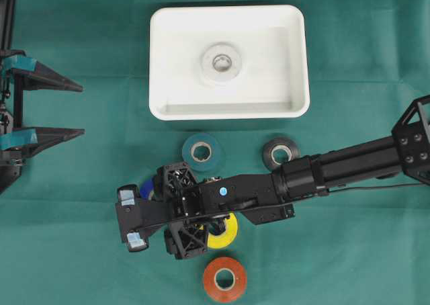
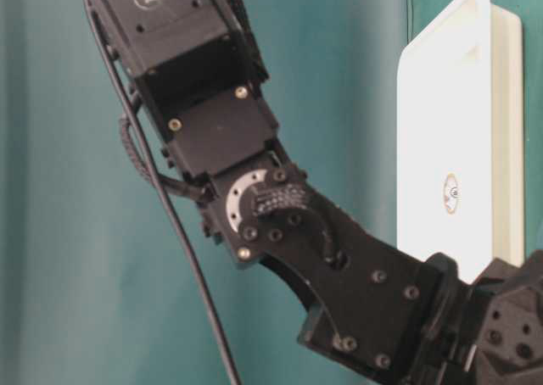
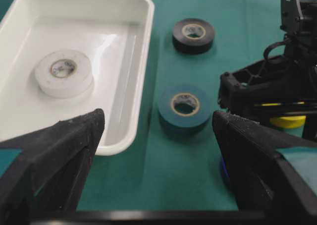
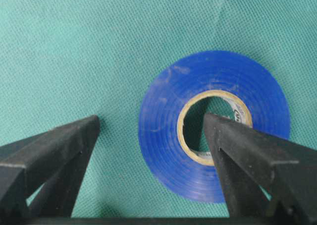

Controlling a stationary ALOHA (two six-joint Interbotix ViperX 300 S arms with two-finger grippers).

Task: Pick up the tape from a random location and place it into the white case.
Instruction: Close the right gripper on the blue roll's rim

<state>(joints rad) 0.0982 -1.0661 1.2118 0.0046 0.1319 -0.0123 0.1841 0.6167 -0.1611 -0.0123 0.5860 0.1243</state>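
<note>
1. White case (image 1: 168, 63): a shallow rectangular tray with rounded corners and a raised rim, lying on the green-covered desk (image 1: 80, 251) at the top centre of the overhead view.
2. Contents of the case: one white tape (image 1: 221, 62), lying flat near the middle of the floor; the left wrist view shows it clear of all four walls.
3. Tapes outside the case, all flat on the desk: a teal tape (image 1: 201, 152) just below the case's near rim; a black tape (image 1: 280, 152) to its right; a yellow tape (image 1: 227, 234), partly covered by the right arm; an orange tape (image 1: 224, 279) nearest the bottom edge.
4. Blue tape (image 4: 214, 126): on the desk under the right gripper (image 1: 130, 217), well apart from the case.
5. Right gripper: jaws wide apart, one finger (image 4: 257, 155) over the blue tape's core hole, the other (image 4: 54, 150) over bare cloth beside it.
6. Left gripper (image 1: 47, 107): at the left edge, jaws apart, holding nothing.
</note>
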